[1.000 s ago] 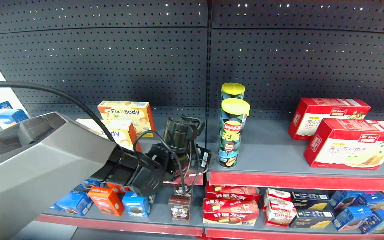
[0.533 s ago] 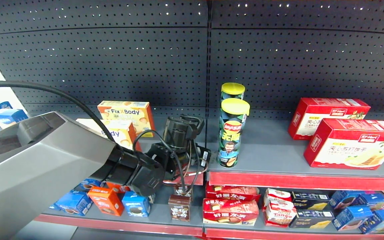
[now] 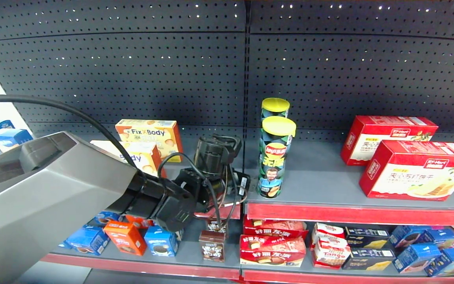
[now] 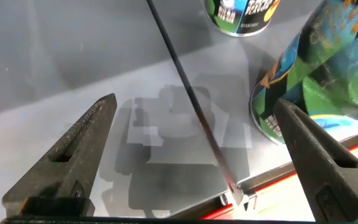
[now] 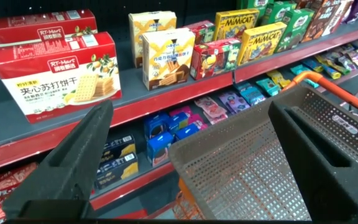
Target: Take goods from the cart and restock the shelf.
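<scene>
Two green chip cans with yellow lids stand one behind the other on the upper shelf board (image 3: 317,173): the front can (image 3: 276,161) and the rear can (image 3: 275,108). My left arm's wrist (image 3: 211,165) hangs at the shelf edge just left of the front can. My left gripper (image 4: 194,106) is open over bare grey shelf, with nothing between its fingers. The front can (image 4: 316,81) stands just outside one finger (image 4: 309,149). My right gripper (image 5: 191,112) is open and holds nothing, above the cart's grey mesh basket (image 5: 241,168).
Orange biscuit boxes (image 3: 150,136) stand left of my left wrist and red cracker boxes (image 3: 416,167) at the right. The lower shelf holds small blue, orange and brown packs (image 3: 211,244). Between the cans and the red boxes the shelf is bare.
My left wrist has barely moved. Everything else stays as it was.
</scene>
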Tool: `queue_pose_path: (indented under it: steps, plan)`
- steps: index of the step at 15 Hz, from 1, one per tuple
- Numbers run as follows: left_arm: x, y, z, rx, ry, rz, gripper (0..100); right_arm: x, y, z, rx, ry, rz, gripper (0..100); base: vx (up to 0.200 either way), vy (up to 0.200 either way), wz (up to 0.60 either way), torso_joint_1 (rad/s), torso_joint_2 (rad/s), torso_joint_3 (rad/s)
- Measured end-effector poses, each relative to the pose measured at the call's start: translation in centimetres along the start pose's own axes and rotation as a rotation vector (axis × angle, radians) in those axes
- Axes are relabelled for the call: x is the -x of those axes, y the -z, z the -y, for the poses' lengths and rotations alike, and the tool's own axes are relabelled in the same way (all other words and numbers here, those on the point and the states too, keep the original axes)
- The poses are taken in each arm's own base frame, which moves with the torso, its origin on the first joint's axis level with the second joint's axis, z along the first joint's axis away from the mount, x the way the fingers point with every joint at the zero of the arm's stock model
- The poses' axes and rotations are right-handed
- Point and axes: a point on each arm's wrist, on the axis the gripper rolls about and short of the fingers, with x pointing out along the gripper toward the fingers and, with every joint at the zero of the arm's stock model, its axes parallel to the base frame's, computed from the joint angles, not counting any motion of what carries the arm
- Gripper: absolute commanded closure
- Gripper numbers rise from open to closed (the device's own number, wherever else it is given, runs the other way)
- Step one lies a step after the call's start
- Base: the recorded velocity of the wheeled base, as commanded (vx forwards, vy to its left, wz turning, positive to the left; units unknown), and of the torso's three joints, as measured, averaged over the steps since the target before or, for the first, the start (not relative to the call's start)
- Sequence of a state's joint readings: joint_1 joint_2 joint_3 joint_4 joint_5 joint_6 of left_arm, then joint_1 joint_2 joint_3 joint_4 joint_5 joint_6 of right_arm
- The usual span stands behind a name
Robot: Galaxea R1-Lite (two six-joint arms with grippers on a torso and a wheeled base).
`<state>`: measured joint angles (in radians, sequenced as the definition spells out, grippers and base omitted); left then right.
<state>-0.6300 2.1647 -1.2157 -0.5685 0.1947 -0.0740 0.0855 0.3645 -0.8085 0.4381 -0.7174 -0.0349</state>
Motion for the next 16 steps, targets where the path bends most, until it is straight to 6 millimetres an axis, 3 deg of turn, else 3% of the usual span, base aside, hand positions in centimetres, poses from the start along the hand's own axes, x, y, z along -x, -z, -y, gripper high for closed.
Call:
queue_pose_path:
  steps: [6, 10, 16]
  plan:
    - [0.0, -0.1, 0.2, 0.0, 0.005, 0.004, 0, 0.1, 0.1, 0.1, -0.002, 0.002, 0.003, 0, 0.0, 0.0, 0.0, 0.0, 0.0, 0.0]
    - [0.0, -0.1, -0.7, 0.034, -0.039, 0.005, 0, 0.1, 0.1, 0.1, -0.002, 0.001, 0.004, 0, 0.0, 0.0, 0.0, 0.0, 0.0, 0.0]
    - [2.2, -2.1, -2.1, 0.067, -0.068, 0.053, 0, 0.0, 0.2, 0.0, 0.002, -0.008, -0.002, 0, 0.0, 0.0, 0.0, 0.0, 0.0, 0.0]
